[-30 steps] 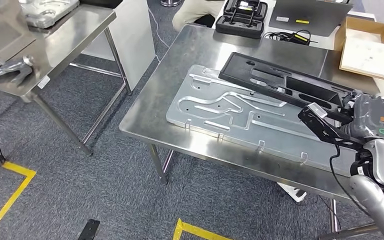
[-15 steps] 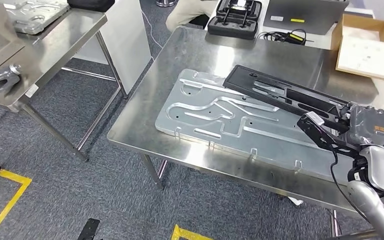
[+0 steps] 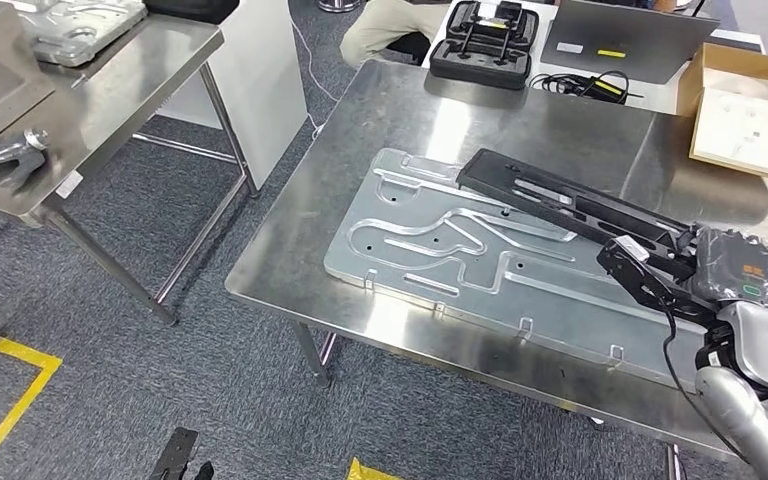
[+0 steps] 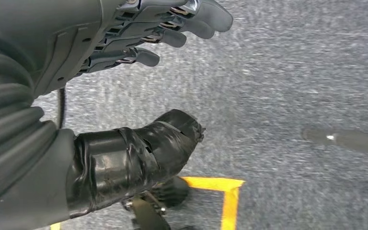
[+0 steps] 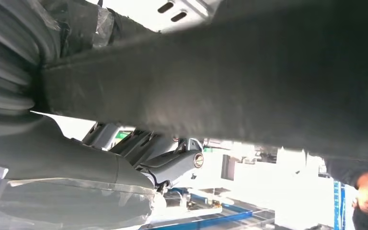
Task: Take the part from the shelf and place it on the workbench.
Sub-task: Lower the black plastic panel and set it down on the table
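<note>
A long black part lies slanted over the far right of the silver plate on the steel workbench. My right hand grips its near end at the workbench's right side. I cannot tell if the part touches the plate. In the right wrist view the black part crosses close in front of the camera, and my right hand is wrapped around it. My left hand hangs above the grey carpet with fingers apart and holds nothing.
A steel shelf table stands at the left with metal parts on it. A black case, cables and a cardboard box are at the workbench's far side. A person sits behind. Yellow tape marks the floor.
The whole view has shifted, so the camera moved. The black part in my right hand now sits lower and flatter over the plate, its far end further toward the plate's right.
</note>
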Robot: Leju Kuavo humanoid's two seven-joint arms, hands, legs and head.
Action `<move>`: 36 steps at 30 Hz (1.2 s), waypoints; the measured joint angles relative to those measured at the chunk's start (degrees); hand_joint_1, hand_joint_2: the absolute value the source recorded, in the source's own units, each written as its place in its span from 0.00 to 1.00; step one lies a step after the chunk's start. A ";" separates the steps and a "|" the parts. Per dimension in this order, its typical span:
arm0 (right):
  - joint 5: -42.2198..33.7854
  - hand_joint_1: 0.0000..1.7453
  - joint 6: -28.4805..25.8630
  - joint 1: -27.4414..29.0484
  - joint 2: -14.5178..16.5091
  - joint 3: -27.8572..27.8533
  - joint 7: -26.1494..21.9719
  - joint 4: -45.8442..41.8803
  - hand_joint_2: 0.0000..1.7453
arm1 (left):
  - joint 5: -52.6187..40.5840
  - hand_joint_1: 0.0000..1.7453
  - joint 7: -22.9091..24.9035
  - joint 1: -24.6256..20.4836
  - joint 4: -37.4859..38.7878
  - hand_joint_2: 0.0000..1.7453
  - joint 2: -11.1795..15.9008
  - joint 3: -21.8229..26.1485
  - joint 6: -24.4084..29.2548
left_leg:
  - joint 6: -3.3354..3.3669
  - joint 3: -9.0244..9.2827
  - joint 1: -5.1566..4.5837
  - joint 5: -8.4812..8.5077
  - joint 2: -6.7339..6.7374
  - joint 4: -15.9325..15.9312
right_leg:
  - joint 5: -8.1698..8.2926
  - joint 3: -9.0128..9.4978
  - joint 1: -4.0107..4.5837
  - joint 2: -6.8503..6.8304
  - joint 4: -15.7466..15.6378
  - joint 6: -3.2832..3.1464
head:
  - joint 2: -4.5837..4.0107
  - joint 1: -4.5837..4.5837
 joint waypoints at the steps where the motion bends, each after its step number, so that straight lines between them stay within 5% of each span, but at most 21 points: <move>1: -0.04 0.00 0.01 0.06 0.00 0.01 0.00 0.28 0.00 | -0.05 0.00 -0.03 -0.17 0.00 1.00 0.02 0.01 -0.02 | -0.33 -0.21 -0.09 -0.34 -0.03 0.49 | 0.32 0.54 0.02 0.06 -1.39 -0.26 | 0.00 0.01; 4: -0.08 0.00 0.16 0.40 -0.02 0.01 0.00 0.96 0.00 | -0.31 0.00 0.03 -0.42 0.00 1.00 0.08 0.04 0.08 | -0.83 -0.51 -0.21 -0.71 -0.05 0.92 | 0.03 0.57 0.08 0.23 -1.58 -1.41 | -0.01 0.05; 6: -0.06 0.00 0.33 0.42 0.02 0.01 0.00 1.23 0.00 | -0.43 0.00 0.08 -0.48 0.00 0.50 0.08 0.05 0.26 | -1.38 -1.34 -0.12 -2.12 0.04 3.05 | -0.01 0.77 -0.07 0.24 -1.68 -1.98 | -0.01 -0.12; 8: -0.03 0.00 0.56 0.38 0.02 0.01 0.00 1.30 0.00 | -0.38 0.00 0.06 -0.55 0.00 0.00 0.01 0.05 0.74 | -2.02 -4.29 0.10 -5.22 0.12 9.26 | -0.16 0.97 -0.08 0.21 -1.71 -2.36 | -0.01 -0.34; 10: 0.03 0.00 1.03 0.40 0.03 0.01 0.00 1.33 0.00 | -0.40 0.00 0.27 -0.52 0.00 0.00 -0.08 0.07 1.56 | -2.22 -7.83 0.24 -7.45 0.13 15.81 | -0.30 1.08 0.06 0.17 -1.71 -2.57 | -0.01 -0.39; 11: 0.08 0.00 1.28 0.42 0.03 0.01 0.00 1.34 0.00 | -0.45 0.00 0.45 -0.49 0.00 0.00 -0.14 0.07 2.06 | -2.11 -8.57 0.25 -7.18 0.14 16.82 | -0.37 1.16 0.16 0.17 -1.71 -2.63 | -0.01 -0.38; 12: 0.14 0.00 1.47 0.42 0.04 0.01 0.00 1.33 0.00 | -0.49 0.00 0.69 -0.48 0.00 0.00 -0.18 0.07 2.55 | -1.86 -8.15 0.23 -5.79 0.13 15.51 | -0.43 1.29 0.26 0.20 -1.71 -2.66 | -0.01 -0.39; 15: 0.09 0.00 1.74 0.31 0.07 -0.13 0.00 1.26 0.00 | -0.27 0.00 1.63 -0.62 0.00 0.00 -0.21 0.14 3.90 | -0.38 -3.00 -0.19 -0.48 0.12 4.40 | -0.65 1.79 0.54 0.30 -1.82 -2.58 | -0.01 -0.35; 20: -2.85 0.00 1.52 0.12 0.61 -0.19 0.00 0.69 0.00 | 0.95 0.00 3.61 -0.31 0.01 0.00 -0.24 0.96 5.24 | 0.39 -0.44 -0.44 0.73 0.24 -0.62 | -0.62 2.35 0.60 0.28 -2.79 -1.14 | -0.01 -0.31; 22: -3.33 0.00 1.36 -0.26 0.80 -0.19 0.00 0.44 0.00 | 1.21 0.00 4.12 -0.05 0.02 0.00 -0.27 1.16 5.58 | 0.70 0.49 -0.09 1.43 0.34 -2.04 | -2.65 1.32 0.77 0.09 0.01 -0.85 | -0.01 -0.19; 24: -3.42 0.00 1.23 -0.64 1.13 -0.17 0.00 0.44 0.00 | 1.25 0.00 4.57 0.06 0.02 0.00 -0.32 1.29 5.82 | 0.95 0.67 -0.15 1.58 0.35 -2.23 | -6.06 -1.70 0.75 0.00 6.75 -0.83 | -0.01 -0.15; 26: -3.42 0.00 1.15 -0.73 1.57 -0.09 0.00 0.40 0.00 | 1.28 0.00 5.09 0.21 0.02 0.00 -0.40 1.37 6.06 | 1.06 0.56 -0.24 1.46 0.26 -1.90 | -7.12 -3.81 0.75 0.00 11.10 -0.68 | -0.01 -0.17; 27: -3.42 0.00 1.10 -0.88 1.79 -0.01 0.00 0.34 0.00 | 1.30 0.00 5.36 0.34 0.02 0.00 -0.44 1.40 6.13 | 1.04 0.49 -0.25 1.34 0.20 -1.63 | -6.09 -3.47 0.72 -0.01 10.36 -0.61 | -0.01 -0.17; 29: -3.35 0.00 0.85 -1.71 2.25 0.26 -0.01 0.05 0.00 | 1.55 0.00 5.73 0.59 0.02 0.00 -0.53 1.49 6.15 | 0.80 0.28 -0.25 0.90 0.11 -0.78 | -2.53 -0.20 0.61 -0.01 3.76 -0.57 | -0.01 -0.17; 31: -3.21 0.00 0.31 -2.97 2.69 0.71 -0.03 -0.48 0.00 | 2.13 0.00 5.75 0.75 0.02 0.00 -0.58 1.81 6.13 | 0.33 -0.33 -0.46 0.51 0.08 0.28 | -0.65 2.35 0.71 0.04 -1.58 -0.88 | -0.01 -0.22; 36: -4.63 0.00 -0.92 -4.87 3.78 2.65 -0.20 -2.36 0.00 | 3.80 0.00 4.96 1.48 0.07 0.00 -0.46 2.93 6.39 | -1.04 -1.59 -0.53 -0.58 -0.03 1.93 | 0.13 2.02 0.71 -0.02 -2.37 -2.49 | -0.01 -0.33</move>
